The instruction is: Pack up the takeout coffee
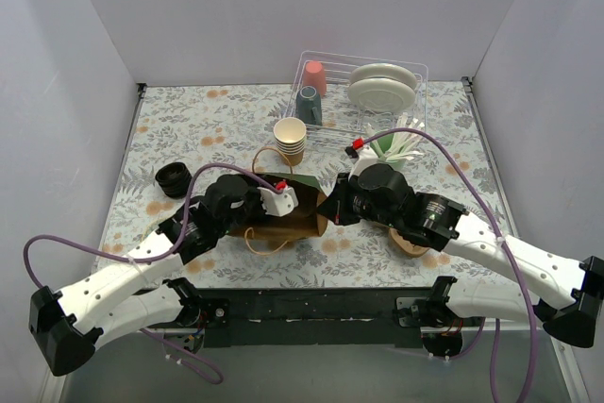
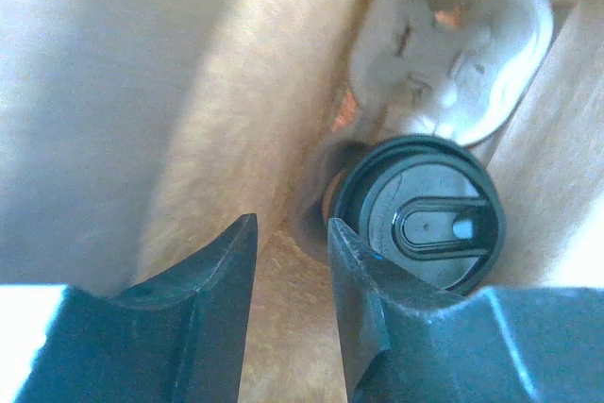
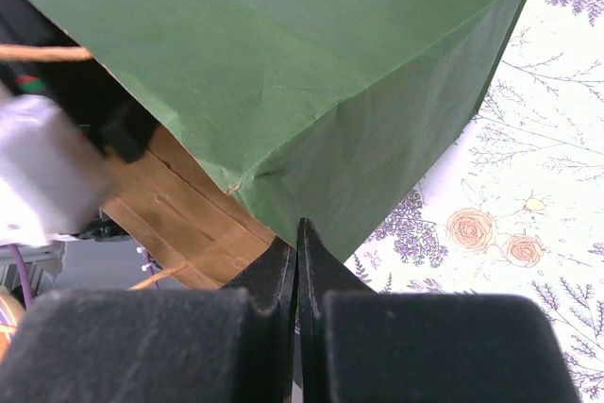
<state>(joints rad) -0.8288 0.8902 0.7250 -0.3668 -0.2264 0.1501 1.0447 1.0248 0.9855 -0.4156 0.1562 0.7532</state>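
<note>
The takeout coffee [image 2: 420, 219] shows from above in the left wrist view: a round black lid on a cup, standing inside the brown-lined paper bag [image 2: 236, 110]. My left gripper [image 2: 293, 222] is inside the bag with its jaws apart and only the bag's floor between them. The lid lies just right of its right finger [image 2: 354, 271]. In the top view the bag [image 1: 307, 224] lies open between the arms and the left gripper [image 1: 269, 197] reaches into it. My right gripper [image 3: 298, 226] is shut, pinching the edge of the green bag [image 3: 311, 73].
A pale moulded item [image 2: 444, 44] lies beyond the cup in the bag. A stack of lidless paper cups [image 1: 290, 139] stands behind the bag, and a loose black round piece [image 1: 173, 178] sits at left. A wire dish rack [image 1: 421, 71] with plates and mugs is at the back.
</note>
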